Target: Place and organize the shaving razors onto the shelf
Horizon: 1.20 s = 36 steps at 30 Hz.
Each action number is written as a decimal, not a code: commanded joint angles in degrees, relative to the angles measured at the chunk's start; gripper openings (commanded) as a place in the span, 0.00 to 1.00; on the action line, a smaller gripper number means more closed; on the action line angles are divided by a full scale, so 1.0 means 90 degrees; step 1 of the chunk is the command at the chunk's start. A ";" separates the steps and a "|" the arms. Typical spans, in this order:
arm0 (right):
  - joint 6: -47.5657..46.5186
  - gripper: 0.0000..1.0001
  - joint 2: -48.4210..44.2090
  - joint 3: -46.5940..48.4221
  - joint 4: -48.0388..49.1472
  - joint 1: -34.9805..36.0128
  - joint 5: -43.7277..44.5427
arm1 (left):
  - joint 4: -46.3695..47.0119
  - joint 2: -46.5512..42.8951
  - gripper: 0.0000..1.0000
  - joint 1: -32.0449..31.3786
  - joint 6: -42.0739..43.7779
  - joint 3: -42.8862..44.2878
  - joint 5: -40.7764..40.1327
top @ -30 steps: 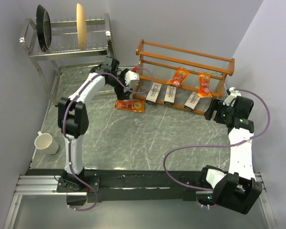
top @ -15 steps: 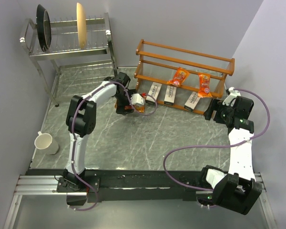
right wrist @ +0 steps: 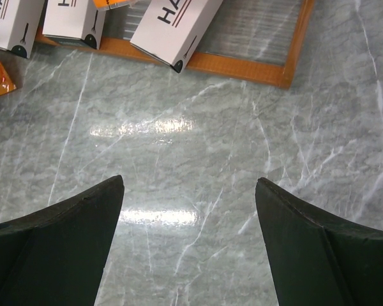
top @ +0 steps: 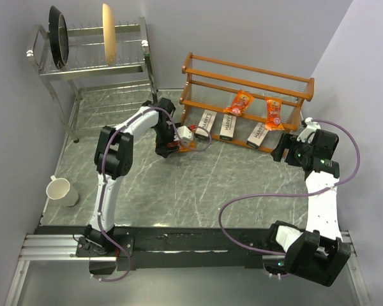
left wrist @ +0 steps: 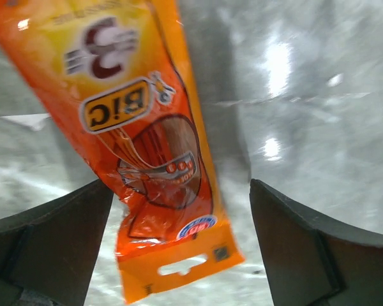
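Observation:
The shelf [top: 246,81] stands at the back of the table. Three pale-grey HARRY'S boxes [top: 228,128] lean on its lowest tier, and they show along the top of the right wrist view [right wrist: 172,25]. Two orange packs [top: 240,102] lie on the tier above. A third orange pack [left wrist: 147,127] lies flat on the marble, left of the shelf. My left gripper [left wrist: 180,185] hangs low over it, open, its fingers either side of the pack's hang-tab end; the pack sits closer to the left finger. My right gripper [right wrist: 188,183] is open over bare marble, just in front of the shelf's right end [right wrist: 242,64].
A steel wire dish rack [top: 92,54] at the back left holds a dark pan [top: 59,38] and a pale plate [top: 107,35]. A white mug [top: 60,190] stands near the left edge. Walls close in at the left, back and right.
My left arm swung down from beside the shelf's left end to the orange pack on the table, and its jaws now straddle it. The right arm has not moved.

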 commanded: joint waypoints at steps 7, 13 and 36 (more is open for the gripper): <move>0.0104 0.91 -0.0309 -0.0206 0.0187 -0.0045 -0.0196 | 0.1409 -0.1397 1.00 -0.0449 -0.4099 -0.1075 0.0056; 0.0173 0.91 -0.0221 -0.0177 0.0236 -0.0045 -0.0313 | 0.2530 -0.1935 0.99 -0.0712 -0.6564 -0.1986 -0.1352; 0.0212 0.91 -0.0104 -0.0109 0.0255 -0.0045 -0.0235 | 0.2998 -0.1916 0.66 -0.0391 -0.6741 -0.2944 -0.1557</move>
